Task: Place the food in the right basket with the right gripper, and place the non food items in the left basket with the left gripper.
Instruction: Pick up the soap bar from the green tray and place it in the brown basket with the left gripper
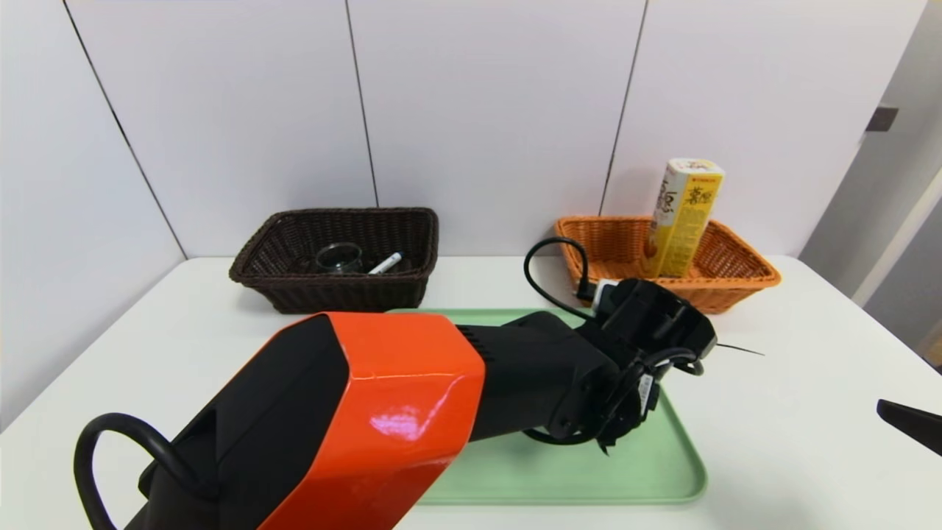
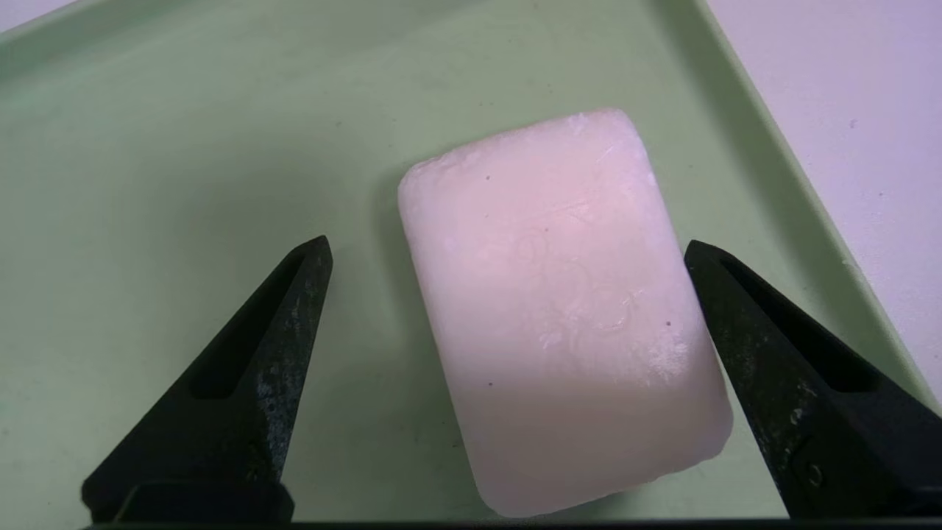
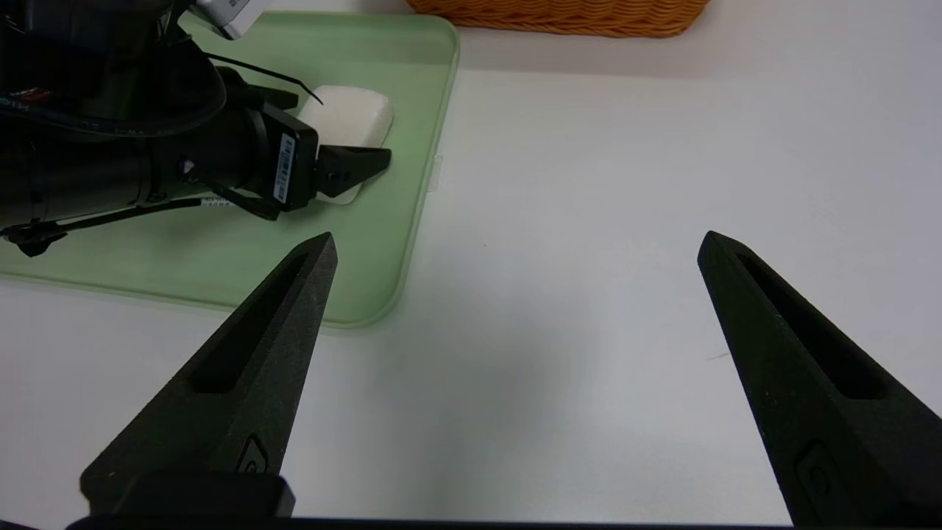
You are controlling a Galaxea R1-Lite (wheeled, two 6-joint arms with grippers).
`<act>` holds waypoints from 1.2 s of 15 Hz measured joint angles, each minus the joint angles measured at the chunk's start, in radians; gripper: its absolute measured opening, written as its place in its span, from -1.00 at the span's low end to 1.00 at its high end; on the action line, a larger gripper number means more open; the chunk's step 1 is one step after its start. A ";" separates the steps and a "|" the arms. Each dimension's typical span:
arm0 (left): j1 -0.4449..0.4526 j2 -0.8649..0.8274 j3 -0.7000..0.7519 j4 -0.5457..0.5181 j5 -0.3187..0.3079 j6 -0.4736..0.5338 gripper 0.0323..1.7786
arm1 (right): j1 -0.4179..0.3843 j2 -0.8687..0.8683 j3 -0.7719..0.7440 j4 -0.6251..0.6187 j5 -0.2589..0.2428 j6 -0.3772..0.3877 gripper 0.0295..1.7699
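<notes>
The left gripper (image 2: pixel 508 250) is positioned low over the light-green tray (image 2: pixel 221 132), toward the tray's right end. Its fingers stand wide apart, one to each side of the white rounded rectangular block (image 2: pixel 567 316). One finger is right beside the block's long edge (whether it makes contact cannot be told); a strip of bare tray separates the other finger from the block. The block lies flat on the tray, at an angle to the fingers.

The left arm (image 1: pixel 412 397) extends across the tray from the left side, covering much of it in the head view. The tray rests on the white table (image 1: pixel 795 383).

Behind the tray, on the left, sits the dark brown woven basket (image 1: pixel 353 294). It contains the clear glass cup (image 1: pixel 340 258) and, to the right of the cup, the white marker (image 1: pixel 385 263) (blue at one end). Behind the tray, on the right, sits the orange woven basket (image 1: pixel 721 291). It contains the tall yellow snack box (image 1: pixel 684 217), which stands slightly tilted and projects above the rim.

The right gripper (image 3: pixel 518 246) is parked above the table, to the right of the tray, fingers wide apart (nothing between them).
</notes>
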 joint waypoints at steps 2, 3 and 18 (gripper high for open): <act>0.003 0.006 0.000 -0.013 -0.001 0.011 0.90 | 0.000 0.000 0.000 0.000 0.000 0.000 0.91; 0.004 0.009 0.000 -0.014 -0.001 0.012 0.90 | 0.000 0.000 0.000 0.000 0.000 0.000 0.91; 0.004 0.018 -0.001 -0.013 -0.001 0.010 0.13 | 0.000 0.001 -0.006 -0.002 -0.001 0.000 0.91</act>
